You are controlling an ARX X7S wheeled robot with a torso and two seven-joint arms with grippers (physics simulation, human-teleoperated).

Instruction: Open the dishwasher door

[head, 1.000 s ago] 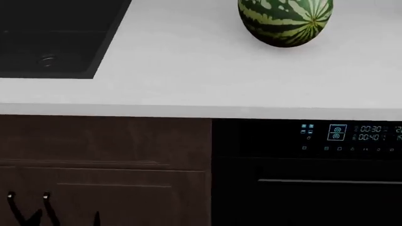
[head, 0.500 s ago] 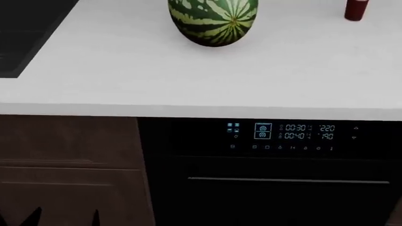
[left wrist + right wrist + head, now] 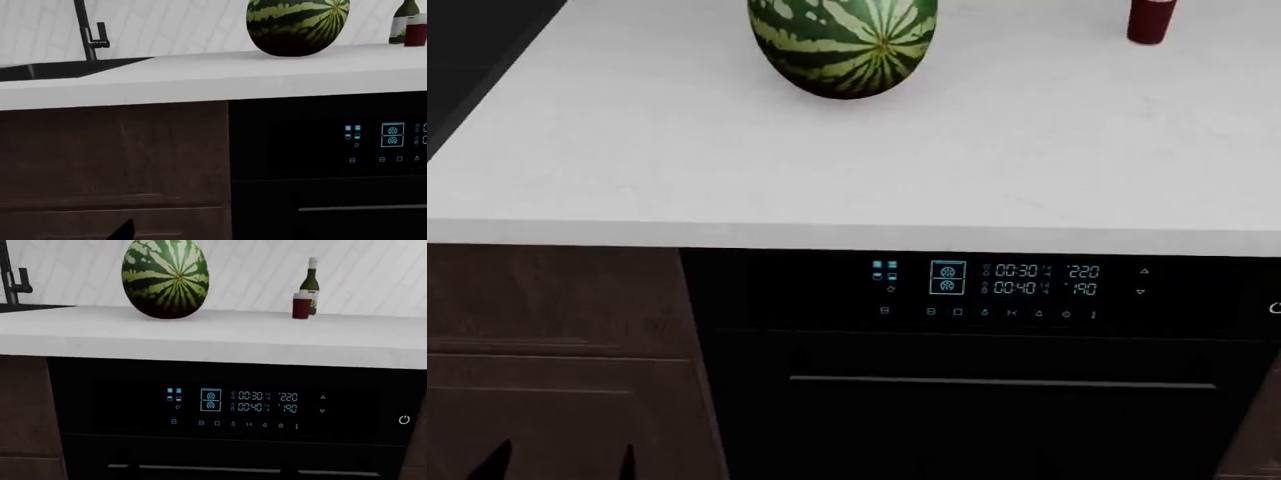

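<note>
The dishwasher door [image 3: 988, 430] is a glossy black panel under the white counter, shut, with a slim silver bar handle [image 3: 1001, 382] and a control strip with cyan digits [image 3: 1014, 285]. It also shows in the right wrist view [image 3: 220, 455] and in the left wrist view [image 3: 333, 220]. My left gripper [image 3: 561, 464] shows as two black tips set apart, in front of the brown cabinet left of the door. One left fingertip [image 3: 124, 231] shows in its wrist view. My right gripper [image 3: 210, 471] faces the handle [image 3: 200, 469]; its dark tips cross the bar wide apart, clear of it.
A watermelon [image 3: 842, 45] and a red can [image 3: 1149, 20] stand on the white counter [image 3: 854, 160]. A wine bottle [image 3: 308, 282] stands at the back. Dark brown cabinet doors [image 3: 554, 350] lie left of the dishwasher. A sink with a black tap [image 3: 87, 30] is further left.
The head view has swung right: the dishwasher and watermelon have slid left toward the middle and the sink has almost left the frame. The left gripper tips stay low at the left.
</note>
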